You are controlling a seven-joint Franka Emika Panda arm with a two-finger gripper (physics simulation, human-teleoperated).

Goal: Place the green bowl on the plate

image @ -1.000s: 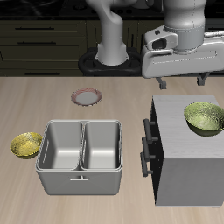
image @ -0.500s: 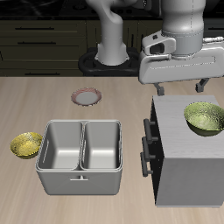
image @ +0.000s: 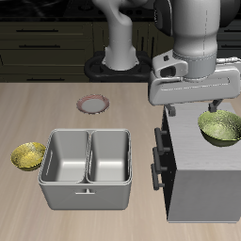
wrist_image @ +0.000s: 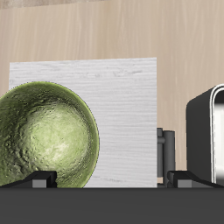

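The green bowl (image: 219, 128) stands upright on top of a grey drawer cabinet (image: 188, 141). It also shows in the wrist view (wrist_image: 44, 136), with its mottled inside facing up. My gripper (image: 195, 105) hangs above the cabinet's back edge, open and empty, with the bowl just off to one side under one finger. In the wrist view my gripper (wrist_image: 114, 179) is centred beside the bowl over the cabinet top (wrist_image: 122, 87). The plate (image: 92, 104), pinkish rim and pale centre, lies on the table farther back, well away from the cabinet.
A grey two-compartment bin (image: 87, 168) stands mid-table, and its edge shows in the wrist view (wrist_image: 210, 131). A smaller, yellower bowl (image: 28, 155) sits beside the bin. The robot's base (image: 120, 56) stands at the back behind the plate.
My gripper has come down and forward towards the cabinet top and the green bowl. The bowl, the plate and the bin have not moved.
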